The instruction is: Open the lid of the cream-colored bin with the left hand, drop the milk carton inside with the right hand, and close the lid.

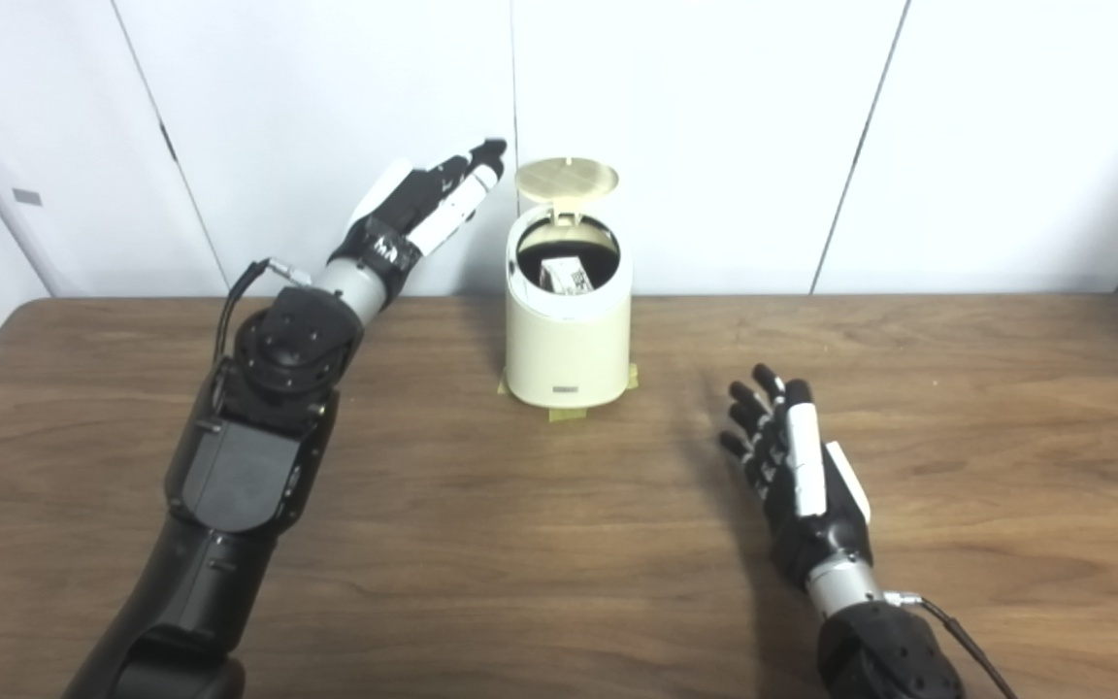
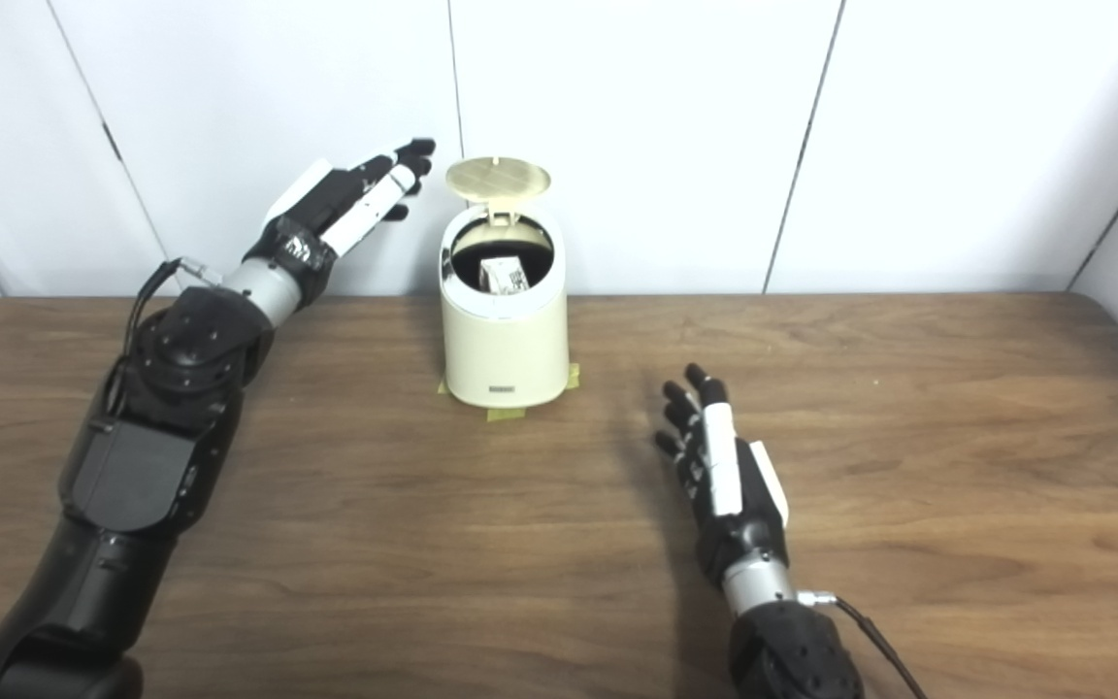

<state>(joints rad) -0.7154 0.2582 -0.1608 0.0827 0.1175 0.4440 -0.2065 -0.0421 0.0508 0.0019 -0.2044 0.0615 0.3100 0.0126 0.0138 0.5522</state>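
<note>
Cream-colored bin (image 1: 567, 335) on wooden table (image 1: 520, 544), lid (image 1: 567, 181) raised, milk carton (image 1: 567, 277) inside; left hand (image 1: 423, 209) outstretched beside lid, empty. Right hand (image 1: 797, 476) low, fingers spread, empty.

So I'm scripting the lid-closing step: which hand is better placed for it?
Left. The left hand hangs raised beside the upright round lid of the cream-colored bin; the right hand sits low over the wooden table.
</note>
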